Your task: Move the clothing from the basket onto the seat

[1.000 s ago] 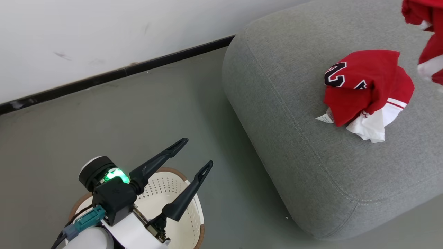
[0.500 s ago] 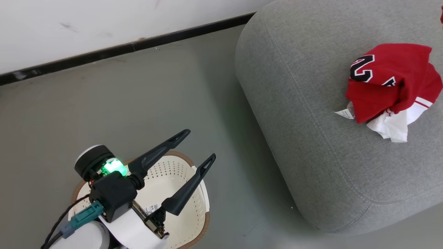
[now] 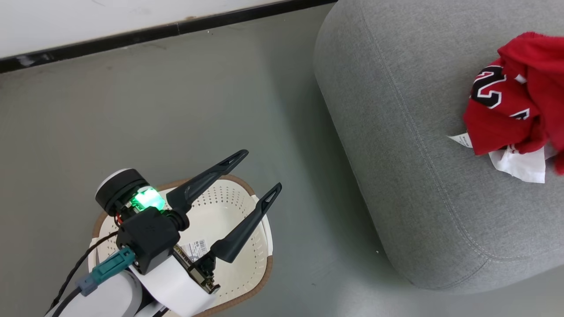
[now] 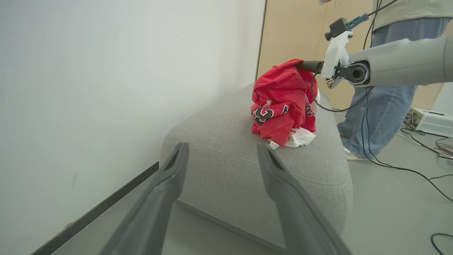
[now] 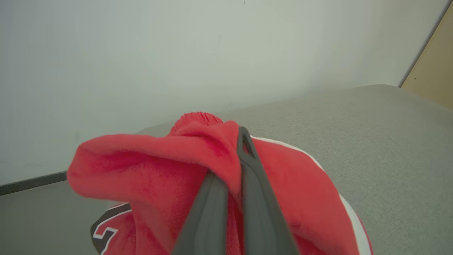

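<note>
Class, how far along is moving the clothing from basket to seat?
Done: the jersey lies on the seat; the basket's visible part holds no clothing. In hand: the right end effector is shut on a red garment over the jersey. Left: release it onto the seat.

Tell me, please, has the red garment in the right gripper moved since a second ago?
Yes. The red garment in the right gripper has closed in on the numbered jersey on the sofa and overlaps its right side.
</note>
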Available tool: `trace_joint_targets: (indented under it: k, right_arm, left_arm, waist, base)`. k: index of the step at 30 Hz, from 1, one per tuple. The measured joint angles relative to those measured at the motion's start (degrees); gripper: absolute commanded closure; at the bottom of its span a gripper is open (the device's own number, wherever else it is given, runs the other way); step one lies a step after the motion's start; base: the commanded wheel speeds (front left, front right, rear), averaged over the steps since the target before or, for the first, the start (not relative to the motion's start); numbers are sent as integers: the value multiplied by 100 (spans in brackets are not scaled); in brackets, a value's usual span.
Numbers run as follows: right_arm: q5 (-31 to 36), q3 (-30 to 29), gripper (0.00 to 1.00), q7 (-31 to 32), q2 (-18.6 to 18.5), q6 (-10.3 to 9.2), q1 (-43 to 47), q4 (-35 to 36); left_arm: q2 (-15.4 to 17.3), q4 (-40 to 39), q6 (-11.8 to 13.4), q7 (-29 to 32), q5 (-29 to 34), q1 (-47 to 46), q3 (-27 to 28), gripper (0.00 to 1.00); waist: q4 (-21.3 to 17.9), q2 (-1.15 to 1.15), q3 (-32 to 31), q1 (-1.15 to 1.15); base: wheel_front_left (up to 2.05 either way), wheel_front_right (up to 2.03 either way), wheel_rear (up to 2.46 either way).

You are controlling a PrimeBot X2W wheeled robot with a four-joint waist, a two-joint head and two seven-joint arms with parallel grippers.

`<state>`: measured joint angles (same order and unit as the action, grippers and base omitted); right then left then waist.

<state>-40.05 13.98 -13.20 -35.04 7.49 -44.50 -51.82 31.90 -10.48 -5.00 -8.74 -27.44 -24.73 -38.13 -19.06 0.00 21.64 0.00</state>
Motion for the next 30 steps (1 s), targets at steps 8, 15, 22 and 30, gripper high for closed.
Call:
trace_joint_targets:
  k: [8,15,22,30]
  right_arm:
    - [69,-152,100,-52,109,0,113,-428]
    - [100,-237,100,-67,319,0,136,-620]
    - [82,-261,40,-76,521,0,131,-621]
    - [64,-279,0,-94,478,0,211,-531]
  left_arm:
    - [-4,-12,-8,18,65,-179,-38,0]
    - [-5,-8,-12,20,97,-265,-66,0]
    - [0,90,-58,16,112,-269,-91,0]
    - [-47,198,-62,-21,112,-269,-144,0]
  waist:
    - [45,0,195,0]
    - [51,0,320,0]
    - [24,0,354,0]
    - [-26,0,315,0]
  base:
    - [0,0,0]
    - [0,0,0]
    - [0,0,0]
    - [0,0,0]
